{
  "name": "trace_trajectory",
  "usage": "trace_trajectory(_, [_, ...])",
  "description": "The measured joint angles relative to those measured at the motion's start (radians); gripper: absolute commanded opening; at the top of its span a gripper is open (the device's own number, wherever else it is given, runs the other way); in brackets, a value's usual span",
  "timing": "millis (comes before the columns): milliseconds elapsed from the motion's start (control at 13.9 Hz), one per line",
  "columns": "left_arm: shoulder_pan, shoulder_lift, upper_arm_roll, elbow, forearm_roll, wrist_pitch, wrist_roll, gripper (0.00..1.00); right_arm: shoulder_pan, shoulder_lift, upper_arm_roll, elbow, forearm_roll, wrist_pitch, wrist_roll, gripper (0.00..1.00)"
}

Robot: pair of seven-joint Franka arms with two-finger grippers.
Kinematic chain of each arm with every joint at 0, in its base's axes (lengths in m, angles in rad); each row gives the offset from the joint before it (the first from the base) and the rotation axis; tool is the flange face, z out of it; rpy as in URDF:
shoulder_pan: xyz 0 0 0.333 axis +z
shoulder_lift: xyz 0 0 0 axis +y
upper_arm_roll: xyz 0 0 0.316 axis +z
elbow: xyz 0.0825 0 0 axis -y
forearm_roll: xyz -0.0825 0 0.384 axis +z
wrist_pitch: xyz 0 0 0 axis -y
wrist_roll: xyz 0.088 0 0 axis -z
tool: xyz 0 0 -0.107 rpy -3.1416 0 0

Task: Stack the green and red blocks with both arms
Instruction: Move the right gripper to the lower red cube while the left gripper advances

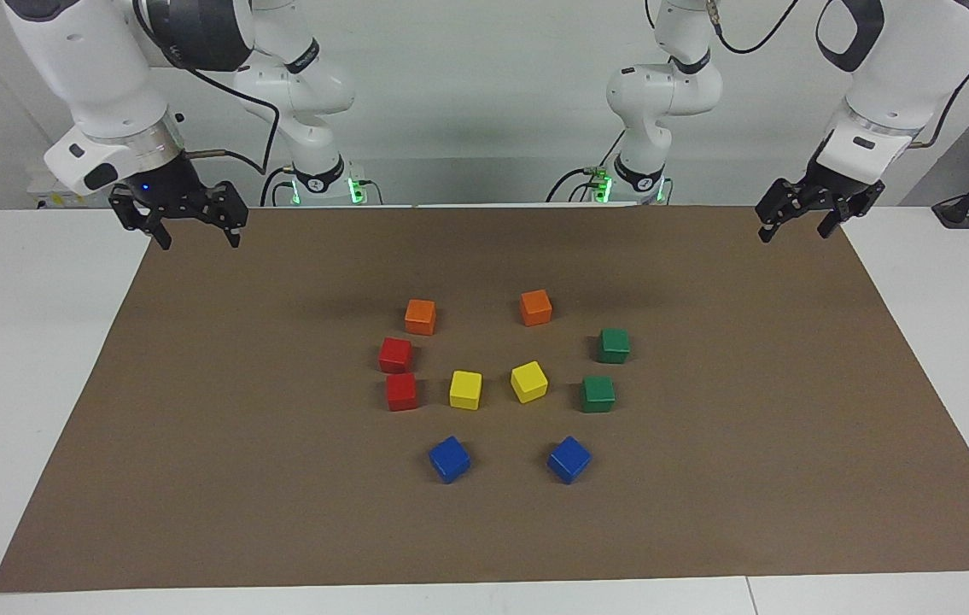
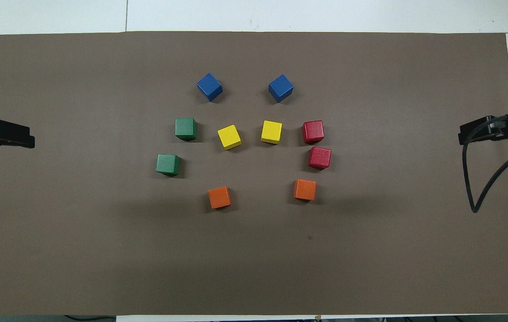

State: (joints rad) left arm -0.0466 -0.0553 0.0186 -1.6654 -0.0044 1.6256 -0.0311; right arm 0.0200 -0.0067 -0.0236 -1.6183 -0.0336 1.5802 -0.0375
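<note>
Two red blocks [image 1: 395,354] [image 1: 401,391] sit side by side on the brown mat, toward the right arm's end of the cluster; the overhead view shows them too [image 2: 313,132] [image 2: 320,157]. Two green blocks [image 1: 613,345] [image 1: 598,394] sit apart from each other toward the left arm's end [image 2: 168,164] [image 2: 185,128]. My right gripper [image 1: 198,237] [image 2: 471,132] hangs open and empty over the middle of the mat's edge at its own end. My left gripper [image 1: 794,233] [image 2: 19,137] hangs open and empty over the middle of the opposite edge. Both arms wait, well away from the blocks.
Two orange cubes [image 1: 420,316] [image 1: 535,307] lie nearest the robots. Two yellow cubes [image 1: 465,389] [image 1: 528,381] sit in the middle of the ring, and two blue cubes [image 1: 449,459] [image 1: 569,459] lie farthest out. The brown mat [image 1: 194,478] covers a white table [image 1: 14,359].
</note>
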Motion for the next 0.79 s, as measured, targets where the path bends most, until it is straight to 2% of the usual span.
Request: trace_trajectory(792, [0.000,0.000,0.001,-0.005,0.000,-0.001,0.030,1.00,0.001,-0.003,0.003,-0.004,0.000,0.000,0.000,1.00])
